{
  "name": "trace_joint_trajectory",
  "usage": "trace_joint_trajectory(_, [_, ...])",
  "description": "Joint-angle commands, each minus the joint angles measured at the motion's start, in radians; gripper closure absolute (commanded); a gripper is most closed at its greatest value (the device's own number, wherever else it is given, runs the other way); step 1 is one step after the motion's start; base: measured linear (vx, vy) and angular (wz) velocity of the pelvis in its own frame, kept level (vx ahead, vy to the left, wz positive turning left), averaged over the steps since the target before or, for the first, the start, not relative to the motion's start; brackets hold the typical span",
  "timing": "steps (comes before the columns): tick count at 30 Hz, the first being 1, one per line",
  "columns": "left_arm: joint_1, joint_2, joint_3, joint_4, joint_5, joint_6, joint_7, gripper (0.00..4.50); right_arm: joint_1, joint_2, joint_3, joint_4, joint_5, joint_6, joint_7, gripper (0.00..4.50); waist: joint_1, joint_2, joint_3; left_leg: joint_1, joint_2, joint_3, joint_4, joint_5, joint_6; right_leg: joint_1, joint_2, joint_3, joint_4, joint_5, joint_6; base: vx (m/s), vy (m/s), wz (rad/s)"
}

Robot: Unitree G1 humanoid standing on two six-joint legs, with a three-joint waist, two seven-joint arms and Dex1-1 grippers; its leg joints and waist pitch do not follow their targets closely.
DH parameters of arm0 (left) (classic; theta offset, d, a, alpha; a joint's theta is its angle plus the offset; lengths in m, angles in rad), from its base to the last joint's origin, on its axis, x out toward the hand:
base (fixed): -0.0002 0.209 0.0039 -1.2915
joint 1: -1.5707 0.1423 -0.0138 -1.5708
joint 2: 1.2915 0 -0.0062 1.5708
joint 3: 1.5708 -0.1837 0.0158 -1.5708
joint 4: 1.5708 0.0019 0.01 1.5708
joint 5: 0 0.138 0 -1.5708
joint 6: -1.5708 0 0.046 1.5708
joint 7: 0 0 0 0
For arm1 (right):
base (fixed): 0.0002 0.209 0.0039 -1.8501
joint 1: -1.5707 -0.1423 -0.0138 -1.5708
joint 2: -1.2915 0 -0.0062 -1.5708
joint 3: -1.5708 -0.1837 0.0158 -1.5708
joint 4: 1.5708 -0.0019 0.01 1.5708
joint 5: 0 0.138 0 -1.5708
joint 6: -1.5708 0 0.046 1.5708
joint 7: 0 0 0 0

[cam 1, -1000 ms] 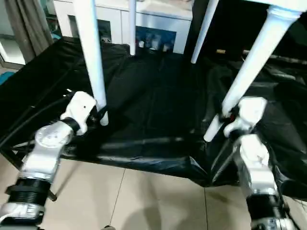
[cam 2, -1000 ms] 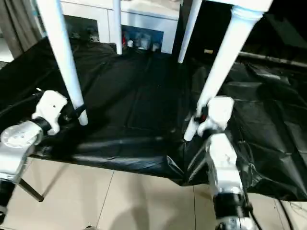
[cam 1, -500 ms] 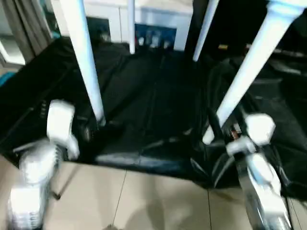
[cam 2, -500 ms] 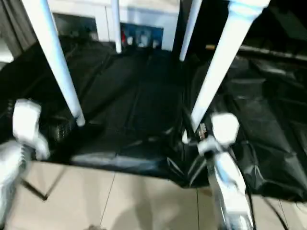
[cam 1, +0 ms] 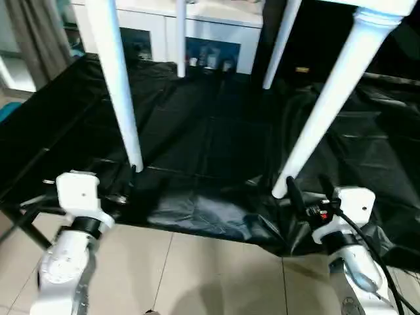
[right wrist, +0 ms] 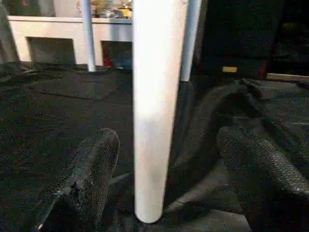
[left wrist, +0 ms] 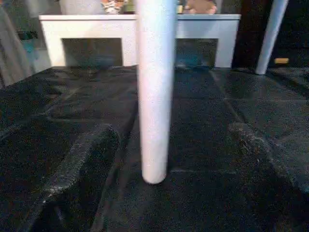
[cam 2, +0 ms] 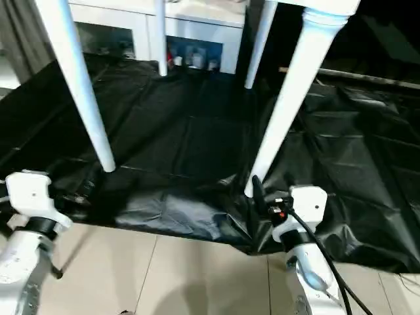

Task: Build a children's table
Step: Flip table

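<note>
Table standing upright on black sheet, all four legs fitted; both grippers released.

The children's table [cam 1: 387,5] was seen on four white cylindrical legs, feet resting on the black sheet [cam 1: 210,144]; near legs stood at 10 o'clock [cam 1: 121,92] and 2 o'clock [cam 1: 331,98], far legs at 12 o'clock. The left gripper [left wrist: 169,159] was spread wide, empty, its fingers [left wrist: 77,164] apart from the leg between them. The right gripper [right wrist: 178,169] was likewise wide open, holding nothing. A white cabinet [cam 1: 197,33] was noted behind.
</note>
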Motion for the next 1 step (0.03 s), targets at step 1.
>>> trace_joint_trajectory(1, [0.003,0.004,-0.012,-0.016,0.011,-0.003,0.001,0.43,-0.007,-0.005,-0.017,-0.008,-0.006,0.009,-0.007,0.91,-0.002,0.016,-0.04,0.015,0.063,-0.05,-0.097,-0.42,-0.052,0.008,-0.079,0.059,-0.101,-0.359,-0.055,0.0,0.0,0.0])
